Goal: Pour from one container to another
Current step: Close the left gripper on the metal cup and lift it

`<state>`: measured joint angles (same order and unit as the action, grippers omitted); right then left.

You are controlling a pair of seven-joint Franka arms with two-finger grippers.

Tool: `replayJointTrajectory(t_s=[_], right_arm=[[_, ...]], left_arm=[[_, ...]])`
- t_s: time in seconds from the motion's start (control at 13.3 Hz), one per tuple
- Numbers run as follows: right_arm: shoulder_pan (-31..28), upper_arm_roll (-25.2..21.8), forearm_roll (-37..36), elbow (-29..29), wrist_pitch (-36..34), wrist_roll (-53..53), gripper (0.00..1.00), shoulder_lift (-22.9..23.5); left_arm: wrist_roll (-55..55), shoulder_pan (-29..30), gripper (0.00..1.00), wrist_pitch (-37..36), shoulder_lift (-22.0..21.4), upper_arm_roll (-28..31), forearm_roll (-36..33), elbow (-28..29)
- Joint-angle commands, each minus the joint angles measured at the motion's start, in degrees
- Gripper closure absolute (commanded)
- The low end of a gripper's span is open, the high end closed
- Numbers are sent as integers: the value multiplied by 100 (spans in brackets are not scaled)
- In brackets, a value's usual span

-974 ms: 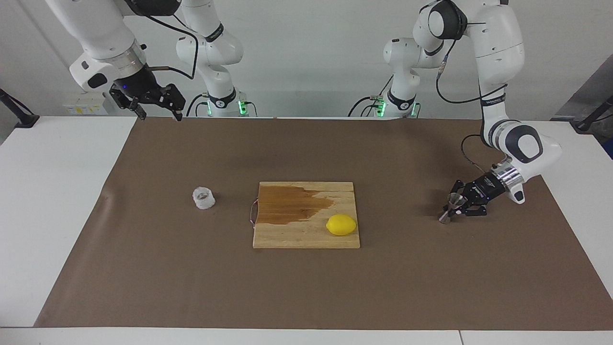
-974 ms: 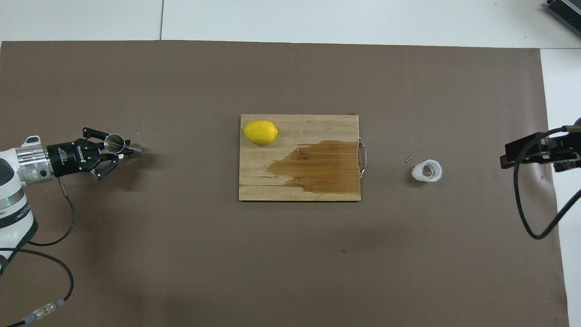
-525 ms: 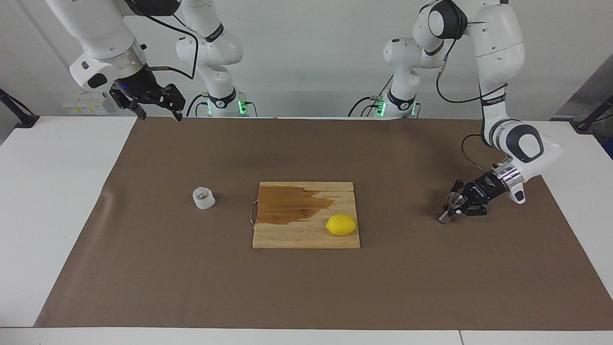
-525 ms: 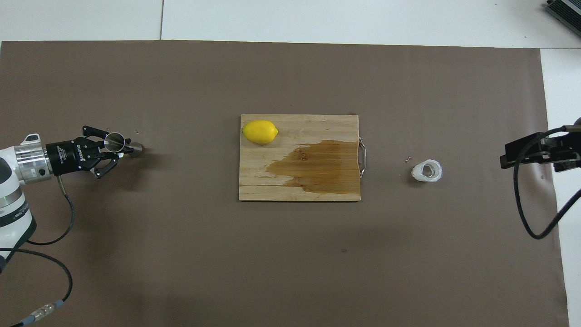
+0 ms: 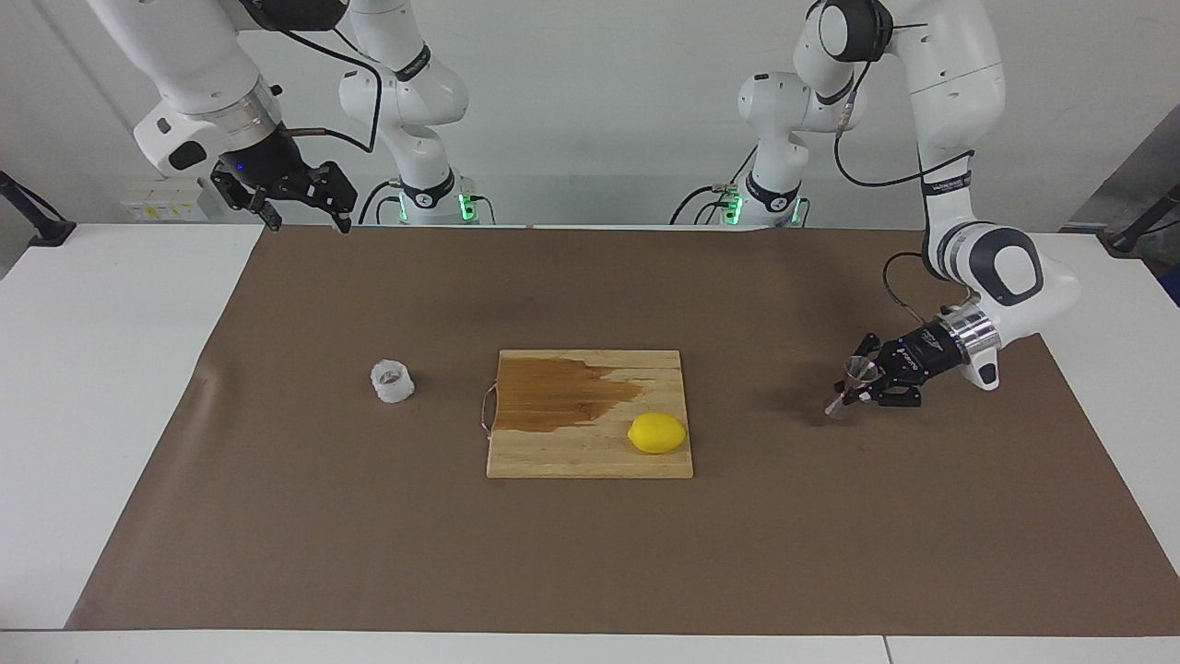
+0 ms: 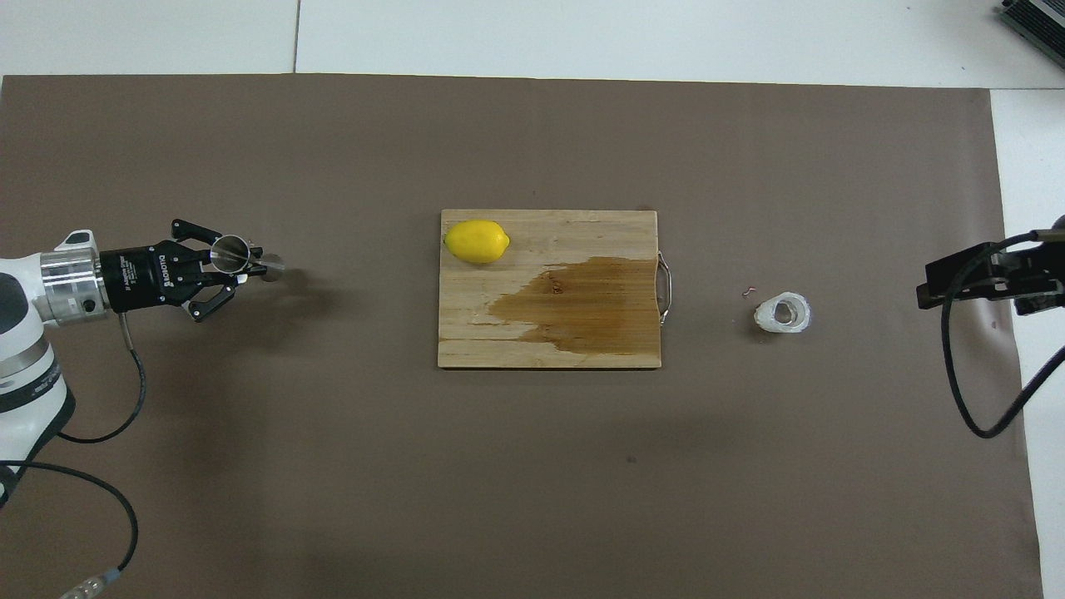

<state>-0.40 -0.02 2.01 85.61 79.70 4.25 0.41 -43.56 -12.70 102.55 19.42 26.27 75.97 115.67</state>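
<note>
The left tool (image 5: 867,385) has its fingers closed on the steel jigger (image 5: 853,387), gripping it around the narrow waist, and holds it low over the brown mat (image 5: 590,553) toward the left arm's end of the table (image 5: 92,387). The jigger is tilted, its open upper cone leaning back toward the tool and its lower cone pointing down and away; from the facing view the lower end appears just clear of the mat, with a shadow beneath it. In the overhead view the same tool (image 6: 229,266) reaches in from the side, with the jigger (image 6: 241,256) between its fingertips. The white crinkled cup (image 5: 392,381) stands upright on the mat toward the right arm's end of the table, beside the handle end of the wooden cutting board (image 5: 553,452) and apart from it; its open mouth shows in the overhead view (image 6: 783,313). A lemon (image 5: 656,432) lies on the board at the corner farther from the robots, and a dark wet stain (image 5: 562,392) spreads over the board's nearer half. The right tool (image 5: 300,198) waits, raised over the mat's edge at the right arm's end of the table, its fingers spread and holding nothing.
</note>
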Motion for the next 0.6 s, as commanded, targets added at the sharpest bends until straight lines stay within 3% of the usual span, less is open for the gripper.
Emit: replayJointTrajectory(t_s=[0.0, 0.22, 0.52], right_arm=[[-48, 20, -25, -1, -60, -117, 0, -14], [-48, 20, -25, -1, -60, -117, 0, -14], [-48, 11, -25, -1, -60, -117, 0, -6]], left_arm=[[-153, -346, 100, -86, -114, 53, 84, 26], [-591, -732, 100, -192, -149, 9, 93, -18], [-1162, -1532, 100, 307, -403, 9, 435, -10]])
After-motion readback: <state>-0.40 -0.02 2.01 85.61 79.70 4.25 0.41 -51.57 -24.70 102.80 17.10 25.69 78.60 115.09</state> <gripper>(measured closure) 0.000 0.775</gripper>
